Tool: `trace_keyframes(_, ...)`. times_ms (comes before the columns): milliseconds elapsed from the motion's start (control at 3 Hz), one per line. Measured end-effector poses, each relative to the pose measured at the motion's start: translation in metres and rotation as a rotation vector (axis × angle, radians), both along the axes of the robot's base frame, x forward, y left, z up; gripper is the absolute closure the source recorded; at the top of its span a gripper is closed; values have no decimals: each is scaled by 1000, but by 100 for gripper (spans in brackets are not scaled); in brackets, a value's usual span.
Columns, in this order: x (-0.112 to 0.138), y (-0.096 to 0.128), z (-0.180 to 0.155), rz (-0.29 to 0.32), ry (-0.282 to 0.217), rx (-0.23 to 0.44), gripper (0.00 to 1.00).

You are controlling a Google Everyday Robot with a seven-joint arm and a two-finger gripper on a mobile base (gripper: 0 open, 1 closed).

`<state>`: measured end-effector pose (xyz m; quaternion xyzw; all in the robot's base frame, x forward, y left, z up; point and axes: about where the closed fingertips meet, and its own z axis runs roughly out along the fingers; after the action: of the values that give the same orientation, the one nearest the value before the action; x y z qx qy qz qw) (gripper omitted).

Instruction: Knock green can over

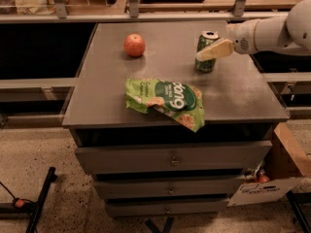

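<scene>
The green can [205, 65] stands upright on the grey cabinet top [233, 93], at the back right. It has pale markings and a silver top. My gripper [200, 56] comes in from the right on a white arm [272, 33]. Its cream-coloured tip lies across the upper part of the can, at or touching its side. Nothing is held in it.
A red apple [134, 45] sits at the back left of the top. A wide flat green snack bag [167, 101] lies near the front middle. Shelving rails run behind the cabinet. A cardboard box [286, 159] stands on the floor at the right, drawers below.
</scene>
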<state>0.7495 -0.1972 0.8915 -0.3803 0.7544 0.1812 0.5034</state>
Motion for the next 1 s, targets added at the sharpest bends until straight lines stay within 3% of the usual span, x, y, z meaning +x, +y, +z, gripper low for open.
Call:
trace_keyframes(333,8,20,-10,63,-32,52,0)
trace_keyframes(1000,10,31,-28,109,-87,175,0)
